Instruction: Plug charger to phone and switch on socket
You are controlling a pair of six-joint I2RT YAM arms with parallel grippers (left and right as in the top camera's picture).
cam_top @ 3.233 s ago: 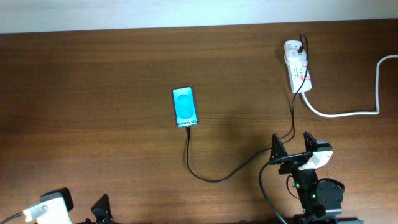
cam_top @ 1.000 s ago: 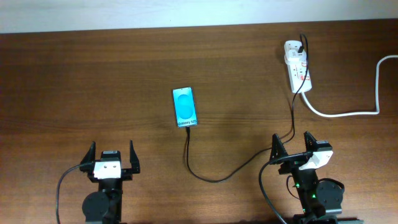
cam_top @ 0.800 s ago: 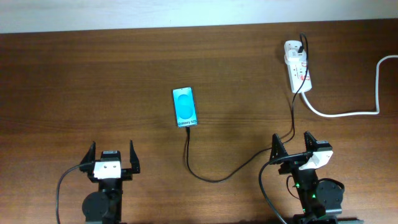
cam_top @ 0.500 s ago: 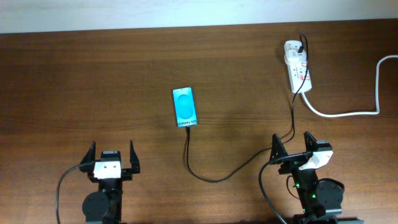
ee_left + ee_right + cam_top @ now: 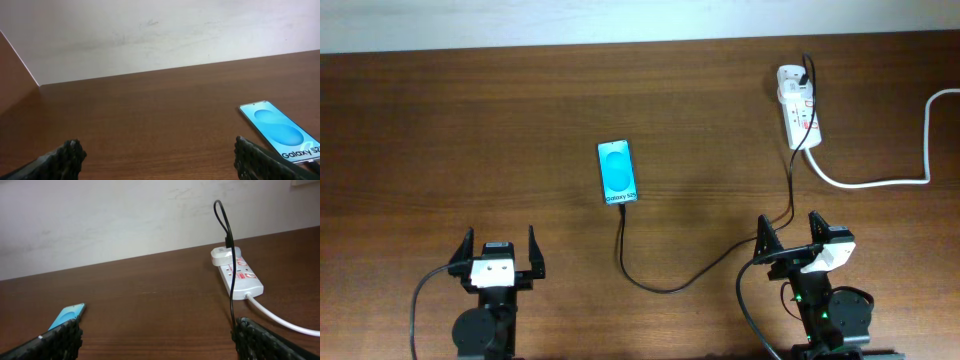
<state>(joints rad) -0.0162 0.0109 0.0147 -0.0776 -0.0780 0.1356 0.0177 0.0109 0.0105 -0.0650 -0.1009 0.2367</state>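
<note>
Now both arms sit parked at the near edge, left gripper (image 5: 500,241) and right gripper (image 5: 789,229) spread wide, empty. Phone (image 5: 617,172) lies mid-table, charger (image 5: 665,288) meeting its bottom edge, looping slack to the socket (image 5: 798,110) far right, so nothing tugs.

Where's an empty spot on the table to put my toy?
The table left of the phone is bare, down to the left gripper. So is the patch between phone and socket. Crowded on the right: charger, white cord, right gripper.

Charger (image 5: 665,290) trails between phone (image 5: 617,172) and socket (image 5: 798,115); passes beside right gripper (image 5: 788,235).
</note>
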